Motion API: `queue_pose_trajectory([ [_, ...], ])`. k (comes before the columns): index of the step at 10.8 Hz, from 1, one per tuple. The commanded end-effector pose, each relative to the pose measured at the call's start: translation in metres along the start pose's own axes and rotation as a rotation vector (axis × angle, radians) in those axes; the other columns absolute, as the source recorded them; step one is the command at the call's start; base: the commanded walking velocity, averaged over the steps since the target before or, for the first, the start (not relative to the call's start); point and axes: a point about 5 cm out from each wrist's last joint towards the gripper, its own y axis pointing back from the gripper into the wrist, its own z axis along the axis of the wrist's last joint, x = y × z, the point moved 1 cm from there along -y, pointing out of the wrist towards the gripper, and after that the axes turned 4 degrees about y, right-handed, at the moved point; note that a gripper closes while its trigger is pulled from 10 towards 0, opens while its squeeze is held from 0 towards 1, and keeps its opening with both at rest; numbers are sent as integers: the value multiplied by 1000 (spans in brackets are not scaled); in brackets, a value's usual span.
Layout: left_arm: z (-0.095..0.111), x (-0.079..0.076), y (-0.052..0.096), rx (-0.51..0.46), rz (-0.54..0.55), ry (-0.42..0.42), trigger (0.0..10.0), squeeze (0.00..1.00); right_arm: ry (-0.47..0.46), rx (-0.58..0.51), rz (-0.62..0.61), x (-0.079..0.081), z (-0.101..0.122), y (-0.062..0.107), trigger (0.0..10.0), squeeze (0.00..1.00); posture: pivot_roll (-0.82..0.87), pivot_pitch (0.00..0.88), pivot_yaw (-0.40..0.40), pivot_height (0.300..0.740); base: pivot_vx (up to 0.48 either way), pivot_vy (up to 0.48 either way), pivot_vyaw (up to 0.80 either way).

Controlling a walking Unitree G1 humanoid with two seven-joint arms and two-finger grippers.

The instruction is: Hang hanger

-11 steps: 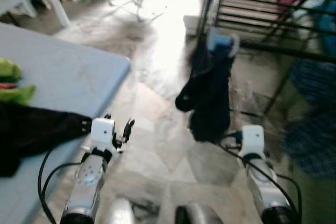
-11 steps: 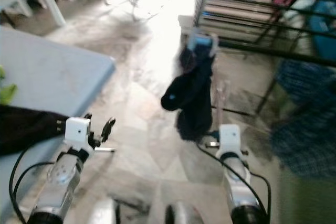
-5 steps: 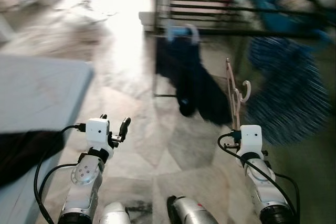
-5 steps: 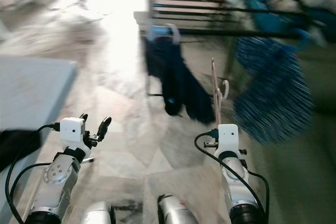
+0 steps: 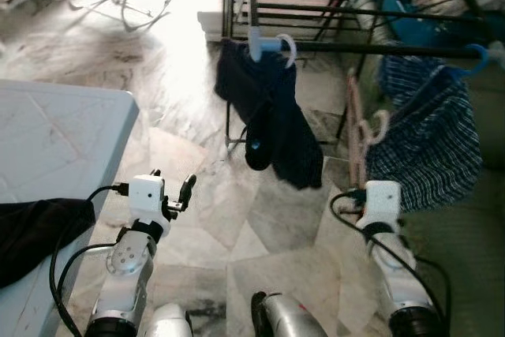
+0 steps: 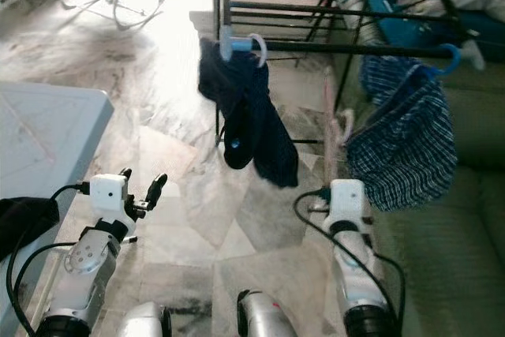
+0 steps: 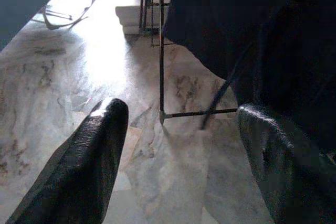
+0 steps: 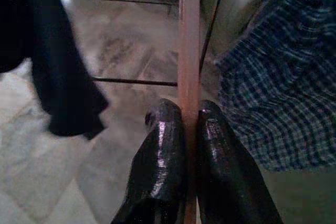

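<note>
So the pale pink plastic hanger [image 8: 189,51] is pinched tight between the two black fingers of the right gripper [image 8: 190,124], standing upright above it on the right side of the scene. Its hook end looks a bit blurry from the head camera, so I can't tell how close it is to the black metal drying rack [image 5: 371,47] beyond it. Just right of the hanger, a blue checked garment [image 5: 430,144] hangs off the rack on a blue hanger; to the left hangs a dark navy garment [image 5: 272,116]. The left gripper [image 7: 178,129] sits low on the near left with fingers spread wide, holding nothing, beside the light blue table [image 5: 55,140] with a black cloth [image 5: 35,230] on it.
</note>
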Motion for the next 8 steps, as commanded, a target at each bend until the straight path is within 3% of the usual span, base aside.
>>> queue_pose_trajectory([
  [1, -1, -2, 1, 8, -16, 1, 10000, 0, 1, 38, -40, -10, -8, 2, 10000, 0, 18, 120, -65, 740, 0, 0, 0],
  [3, 2, -1, 1, -12, -20, -10, 10000, 0, -1, 39, -37, -11, -8, 2, 10000, 0, 18, 122, -65, 740, 180, 0, 0],
  [5, 3, -1, 1, -17, -26, -4, 10000, 0, -1, -29, -62, -12, 5, -1, 10000, 0, 17, 132, -61, 740, 446, 0, 0],
  [8, 3, -3, 2, -21, -38, 1, 10000, 0, 4, -27, -60, -12, 3, 0, 10000, 0, 20, 135, -63, 740, 480, 0, 0],
])
